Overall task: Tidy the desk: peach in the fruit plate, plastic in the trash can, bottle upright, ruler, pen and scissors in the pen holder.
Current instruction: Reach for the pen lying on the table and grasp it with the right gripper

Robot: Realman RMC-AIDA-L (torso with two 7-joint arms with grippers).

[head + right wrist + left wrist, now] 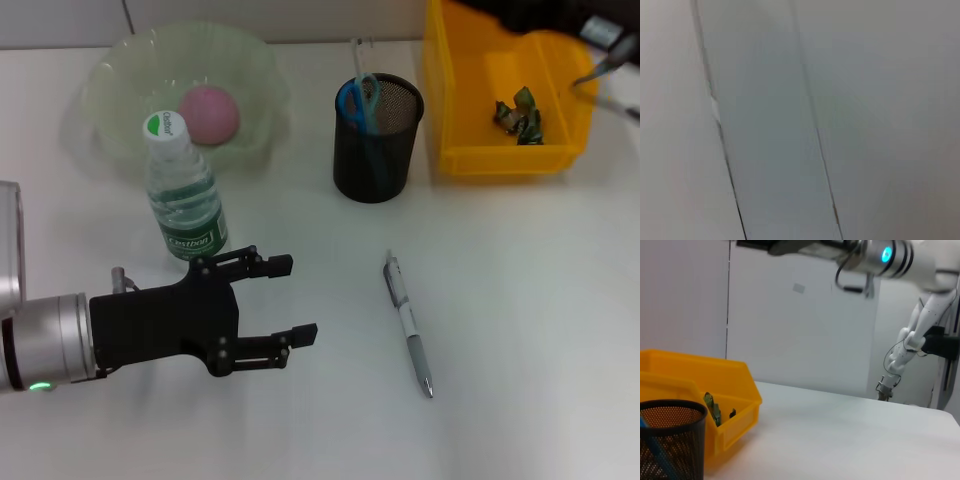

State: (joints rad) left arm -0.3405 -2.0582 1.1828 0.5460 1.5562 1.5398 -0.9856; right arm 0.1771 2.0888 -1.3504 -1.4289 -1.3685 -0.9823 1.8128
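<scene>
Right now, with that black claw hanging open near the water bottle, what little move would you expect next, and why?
Probably the open left gripper should stay nearly still while the right one comes down toward the silver-and-white pen lying flat on the white desk. The pink peach is in the green plate, the clear bottle stands upright, and the blue scissors sit in the black mesh holder.

Bright even light, soft shadows, slight blur

Smooth matt white surface [520, 300]; black metal-mesh cylindrical pen holder [377, 140]; glossy yellow plastic bin [500, 90]; clear plastic water bottle [185, 195]; translucent pale-green plastic bowl [120, 85].
</scene>
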